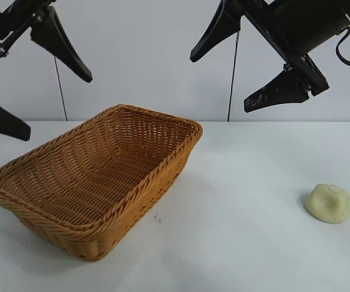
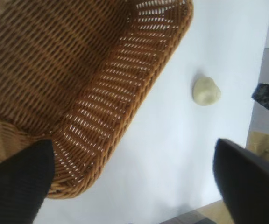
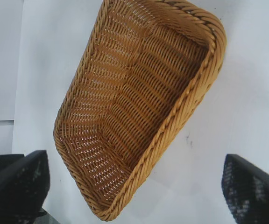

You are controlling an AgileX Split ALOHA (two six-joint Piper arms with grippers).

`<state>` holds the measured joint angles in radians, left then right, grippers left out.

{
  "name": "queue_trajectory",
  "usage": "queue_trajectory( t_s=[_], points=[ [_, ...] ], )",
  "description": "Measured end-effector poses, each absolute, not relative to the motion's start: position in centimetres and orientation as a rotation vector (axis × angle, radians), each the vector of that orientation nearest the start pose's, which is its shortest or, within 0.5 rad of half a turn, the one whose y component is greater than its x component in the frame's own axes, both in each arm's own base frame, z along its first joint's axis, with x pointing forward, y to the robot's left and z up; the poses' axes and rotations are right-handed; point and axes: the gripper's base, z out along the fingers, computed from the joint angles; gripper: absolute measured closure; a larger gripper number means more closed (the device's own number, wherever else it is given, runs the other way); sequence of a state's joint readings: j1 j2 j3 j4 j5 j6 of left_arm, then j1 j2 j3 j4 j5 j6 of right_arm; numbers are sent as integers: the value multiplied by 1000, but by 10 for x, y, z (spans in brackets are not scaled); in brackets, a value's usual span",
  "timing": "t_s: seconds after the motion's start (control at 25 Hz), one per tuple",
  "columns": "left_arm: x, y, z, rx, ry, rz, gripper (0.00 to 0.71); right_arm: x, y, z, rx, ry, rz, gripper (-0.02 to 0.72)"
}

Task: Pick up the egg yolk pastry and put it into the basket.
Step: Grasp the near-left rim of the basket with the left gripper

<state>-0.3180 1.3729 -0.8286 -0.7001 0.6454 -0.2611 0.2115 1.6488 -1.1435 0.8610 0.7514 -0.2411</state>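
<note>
1. Egg yolk pastry (image 1: 327, 203) sits by the tabletop's (image 1: 242, 243) right edge, well apart from the basket (image 1: 96, 182).
2. Right hand (image 1: 246, 66) hovers high above it, fingers apart, nearer.
3. Left hand (image 1: 26, 79) spread wide over the basket.

woven wicker basket (image 1: 96, 182) with rough braided rim, matte doughy egg yolk pastry (image 1: 328, 203), smooth matte white table (image 1: 248, 243), black matte gripper fingers (image 1: 59, 45)
</note>
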Motion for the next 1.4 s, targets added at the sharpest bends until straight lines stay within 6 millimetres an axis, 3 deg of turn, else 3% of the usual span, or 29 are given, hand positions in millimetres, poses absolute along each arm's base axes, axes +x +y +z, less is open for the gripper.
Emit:
queue_trajectory(
  t_s=[0.28, 0.68, 1.12, 1.4],
  points=[
    [229, -126, 239, -657, 2724, -751, 35, 325, 118, 256, 101, 2598, 950, 10],
    [235, -113, 231, -1072, 2604, -542, 35, 325, 118, 256, 100, 2600, 952, 10],
    [253, -121, 187, -1156, 2670, -445, 35, 325, 118, 256, 100, 2600, 952, 10],
    [268, -128, 148, -1191, 2684, -409, 35, 325, 118, 256, 100, 2600, 952, 10]
  ],
)
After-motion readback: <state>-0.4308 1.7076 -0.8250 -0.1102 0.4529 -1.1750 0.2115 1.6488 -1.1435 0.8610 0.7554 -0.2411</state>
